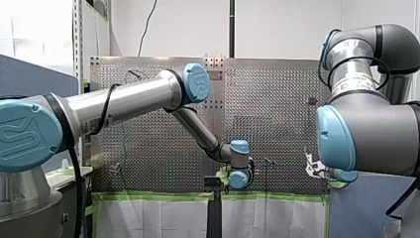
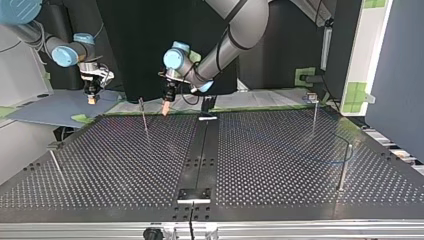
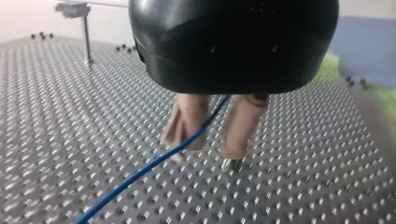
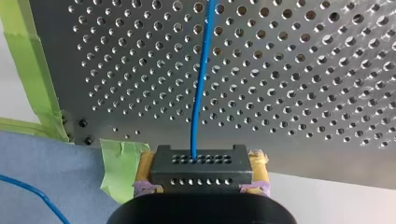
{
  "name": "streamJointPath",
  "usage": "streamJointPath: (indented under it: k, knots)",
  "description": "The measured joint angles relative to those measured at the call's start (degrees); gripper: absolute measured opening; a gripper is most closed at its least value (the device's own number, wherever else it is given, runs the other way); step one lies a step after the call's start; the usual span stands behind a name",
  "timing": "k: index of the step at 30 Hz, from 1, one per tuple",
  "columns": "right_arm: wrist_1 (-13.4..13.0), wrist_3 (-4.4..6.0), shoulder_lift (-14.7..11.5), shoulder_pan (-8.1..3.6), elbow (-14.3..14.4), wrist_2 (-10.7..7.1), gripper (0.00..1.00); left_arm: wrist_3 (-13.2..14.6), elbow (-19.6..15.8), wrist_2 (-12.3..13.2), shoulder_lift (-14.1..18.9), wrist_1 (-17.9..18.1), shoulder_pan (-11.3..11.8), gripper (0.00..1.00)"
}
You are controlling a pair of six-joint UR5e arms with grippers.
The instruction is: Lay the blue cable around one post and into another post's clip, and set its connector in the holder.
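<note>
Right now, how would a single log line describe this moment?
left gripper: open, blue cable running through | right gripper: shut on connector | cable leaves connector over perforated table

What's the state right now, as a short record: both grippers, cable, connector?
left gripper: open, low over the perforated table
fingers: beige pads, blue cable passing between them
right gripper: shut on connector, yellow pads either side
connector: black block, held near the table's taped edge, not yet set down
blue cable: leaves the connector and runs out across the table
</note>
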Motion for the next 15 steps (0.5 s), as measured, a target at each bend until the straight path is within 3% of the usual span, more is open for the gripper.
streamJointPath:
  k: [8,15]
  knots:
    - [0.0,0.25,0.1,-0.07,0.0,-0.06,0.0,2.9,1.2,3.7,0.5,-3.7,-0.3,1.0]
    - [0.5,0.33,0.1,-0.09,0.0,-0.51,0.0,6.9,1.4,4.1,2.3,-7.7,-0.4,1.0]
